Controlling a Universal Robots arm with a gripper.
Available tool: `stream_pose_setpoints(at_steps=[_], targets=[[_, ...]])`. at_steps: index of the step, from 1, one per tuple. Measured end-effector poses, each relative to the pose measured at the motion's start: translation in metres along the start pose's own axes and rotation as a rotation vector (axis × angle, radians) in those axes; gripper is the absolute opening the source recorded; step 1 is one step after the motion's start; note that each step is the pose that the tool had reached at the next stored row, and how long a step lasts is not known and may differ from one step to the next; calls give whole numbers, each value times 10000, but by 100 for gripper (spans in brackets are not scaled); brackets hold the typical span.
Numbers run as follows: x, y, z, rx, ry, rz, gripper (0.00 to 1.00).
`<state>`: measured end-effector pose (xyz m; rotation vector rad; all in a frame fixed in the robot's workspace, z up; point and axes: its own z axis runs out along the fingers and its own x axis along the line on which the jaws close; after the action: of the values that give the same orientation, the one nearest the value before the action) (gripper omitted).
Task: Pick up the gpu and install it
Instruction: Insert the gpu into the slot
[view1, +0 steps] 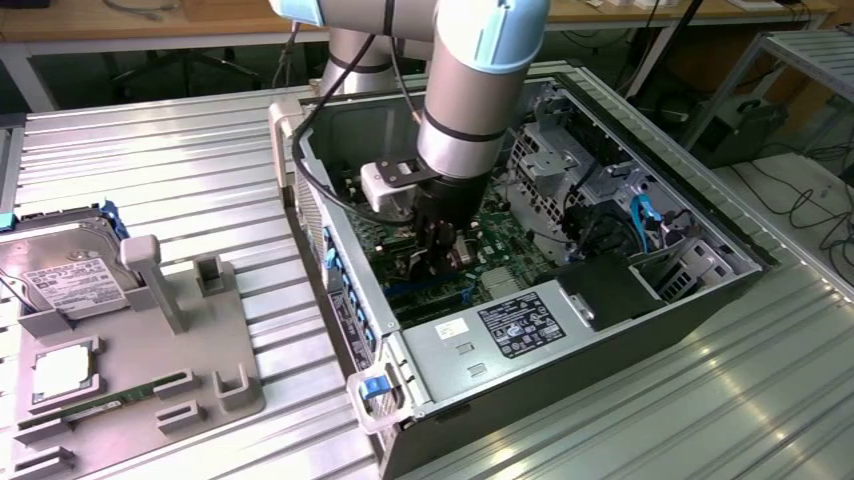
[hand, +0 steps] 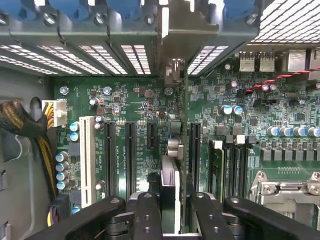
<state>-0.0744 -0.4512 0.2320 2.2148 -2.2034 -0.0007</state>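
Black gripper (hand: 169, 212) fingers clamp narrowly on the gpu (hand: 170, 187), held edge-on at the lower centre of the wrist view, right over the green motherboard (hand: 125, 107) and its black slots (hand: 131, 155). Beyond, the open computer case (view1: 534, 330) sits on the ribbed metal table (view1: 160, 170).

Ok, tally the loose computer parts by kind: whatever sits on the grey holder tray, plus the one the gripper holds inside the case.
hard drive: 1
square silver-topped chip: 1
RAM stick: 1
gpu: 1
Total: 4
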Motion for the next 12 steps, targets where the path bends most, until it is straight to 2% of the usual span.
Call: stream_pose_setpoints(at_steps=[3, 7, 9, 12], targets=[[-1, -1, 27, -23, -4, 0, 28], [-1, -1, 30, -22, -8, -1, 28], [0, 5, 63, -26, 2, -3, 28], [-2, 9, 100, -21, -17, -5, 28]])
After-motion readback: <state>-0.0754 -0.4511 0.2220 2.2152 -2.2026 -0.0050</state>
